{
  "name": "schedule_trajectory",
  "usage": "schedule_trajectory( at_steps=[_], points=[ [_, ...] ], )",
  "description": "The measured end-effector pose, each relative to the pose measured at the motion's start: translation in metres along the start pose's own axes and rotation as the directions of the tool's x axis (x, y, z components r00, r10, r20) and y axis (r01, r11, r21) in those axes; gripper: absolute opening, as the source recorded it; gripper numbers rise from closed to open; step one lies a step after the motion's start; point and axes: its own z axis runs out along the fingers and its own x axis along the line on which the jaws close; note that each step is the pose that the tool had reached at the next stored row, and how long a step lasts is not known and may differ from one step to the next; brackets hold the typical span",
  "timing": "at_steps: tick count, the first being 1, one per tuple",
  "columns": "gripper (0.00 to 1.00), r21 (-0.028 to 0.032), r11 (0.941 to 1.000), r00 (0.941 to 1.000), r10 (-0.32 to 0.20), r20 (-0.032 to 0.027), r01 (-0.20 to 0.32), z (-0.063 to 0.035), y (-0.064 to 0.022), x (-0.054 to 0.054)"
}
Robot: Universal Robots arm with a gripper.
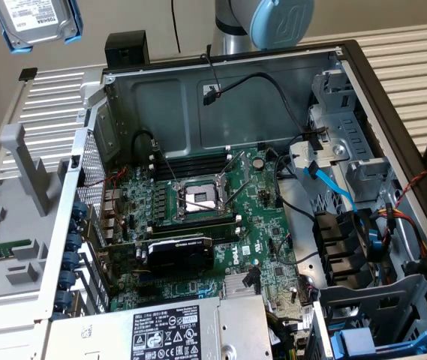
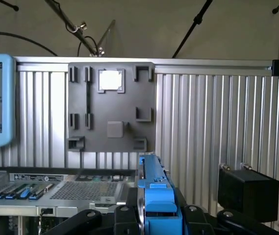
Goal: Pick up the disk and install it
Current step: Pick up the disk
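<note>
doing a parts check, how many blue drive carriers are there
2. The disk, held by the gripper, hangs at the exterior view's top left; the other carrier sits in the case at its bottom right. Others may be hidden.

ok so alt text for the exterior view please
A silver disk in a blue carrier hangs in the air at the exterior view's upper left, clear of an open computer case with its motherboard and labelled power-supply box exposed. The robot arm stands beyond the case.
</note>
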Motion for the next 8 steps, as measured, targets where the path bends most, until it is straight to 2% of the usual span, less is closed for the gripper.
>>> schedule_trajectory(
  at_steps=[8],
  points=[
    [0.37,-0.0001,1.0,1.0,-0.001,0.0,0.001,-0.0058,-0.0287,0.0]
  ],
)
